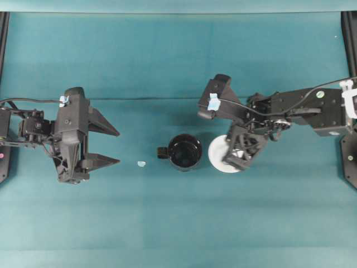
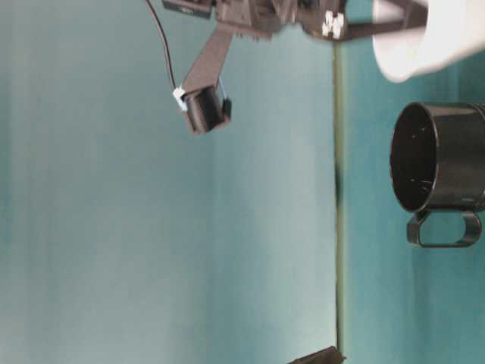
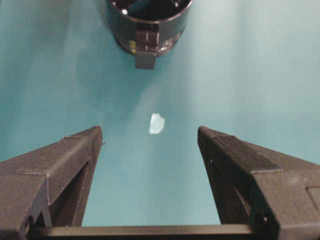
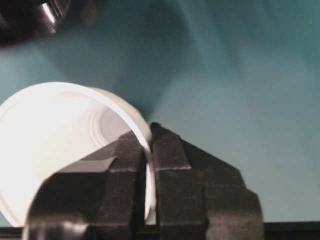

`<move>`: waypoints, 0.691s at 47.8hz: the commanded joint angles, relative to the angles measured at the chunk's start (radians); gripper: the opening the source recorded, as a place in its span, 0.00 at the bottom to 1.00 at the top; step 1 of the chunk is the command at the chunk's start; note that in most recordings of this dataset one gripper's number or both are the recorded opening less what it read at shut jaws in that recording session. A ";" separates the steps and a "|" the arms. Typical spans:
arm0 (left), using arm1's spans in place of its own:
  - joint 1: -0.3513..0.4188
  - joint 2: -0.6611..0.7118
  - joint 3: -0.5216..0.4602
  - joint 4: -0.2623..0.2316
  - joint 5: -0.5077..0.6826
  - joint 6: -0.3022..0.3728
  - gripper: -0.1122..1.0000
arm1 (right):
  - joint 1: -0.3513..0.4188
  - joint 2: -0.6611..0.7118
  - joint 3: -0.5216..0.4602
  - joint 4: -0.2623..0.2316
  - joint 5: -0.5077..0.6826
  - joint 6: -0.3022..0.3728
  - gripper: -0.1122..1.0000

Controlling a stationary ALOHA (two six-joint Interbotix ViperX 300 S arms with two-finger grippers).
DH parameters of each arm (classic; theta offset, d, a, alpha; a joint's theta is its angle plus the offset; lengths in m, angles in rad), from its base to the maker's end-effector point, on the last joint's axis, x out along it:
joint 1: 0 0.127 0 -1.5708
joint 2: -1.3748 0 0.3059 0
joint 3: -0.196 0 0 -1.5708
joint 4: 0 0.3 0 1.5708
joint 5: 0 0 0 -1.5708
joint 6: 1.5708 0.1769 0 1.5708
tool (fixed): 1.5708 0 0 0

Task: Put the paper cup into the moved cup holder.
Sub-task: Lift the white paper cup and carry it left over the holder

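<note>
Two cups stand side by side at the middle of the teal bench (image 1: 178, 223). One is the paper cup (image 1: 218, 153), white, with a wide round rim and a smaller pale base visible inside it in the right wrist view (image 4: 60, 145); it is upright and sits just to the right of the cup holder (image 1: 184, 151) in the overhead view, close beside it, though I cannot tell whether they touch. That cup holder is a glossy black mug with a dark interior, and its small black handle (image 1: 162, 151) points toward the left arm. A tiny pale scrap (image 1: 141, 163) lies on the bench between the mug's handle and the left gripper (image 1: 109, 146).

Reaching in from the right edge, the right arm bends down at the wrist over the paper cup. Its right gripper (image 4: 148, 150) is clamped on the cup's wall near the rim, one finger (image 4: 125, 165) inside the cup and the other outside, with the thin white wall pinched between them.

On the left, the other arm is held above the bench, its gripper slanting down, well apart from both cups. Its gripper points toward the mug's handle with its fingers (image 3: 75, 160) spread wide and nothing between them.
</note>
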 commanded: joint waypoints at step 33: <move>-0.002 -0.006 -0.014 0.002 -0.005 -0.002 0.80 | -0.020 -0.072 -0.295 0.071 0.146 -0.018 0.13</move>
